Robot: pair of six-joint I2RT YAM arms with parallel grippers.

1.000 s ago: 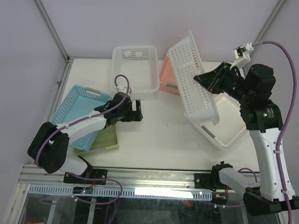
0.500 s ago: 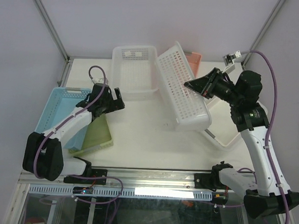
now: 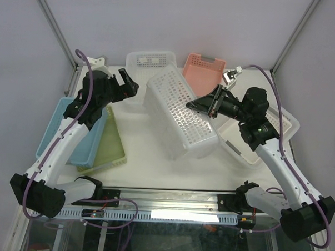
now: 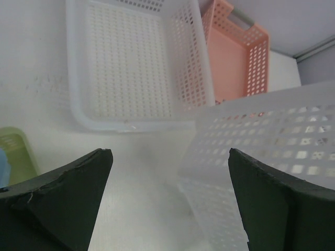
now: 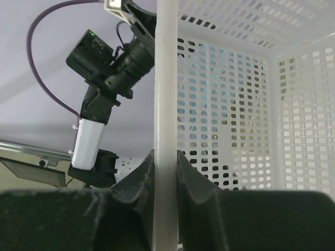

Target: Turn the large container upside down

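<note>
The large white perforated container (image 3: 182, 118) is tipped over at mid-table, its bottom facing up and left, its near long edge on the table. My right gripper (image 3: 197, 106) is shut on its rim (image 5: 165, 104), which runs straight up between the two fingers in the right wrist view. My left gripper (image 3: 129, 85) is open and empty, raised at the back left; its view shows the large container's wall (image 4: 272, 136) at right and nothing between the fingers.
A smaller white basket (image 3: 150, 66) and a pink basket (image 3: 203, 68) stand at the back. A white tray (image 3: 261, 135) lies under my right arm. A blue basket (image 3: 72, 132) and a green tray (image 3: 108, 142) lie at left.
My right gripper has swung the large container left and tipped it further over, uncovering the pink basket. My left arm has lifted and drawn back to the far left.
</note>
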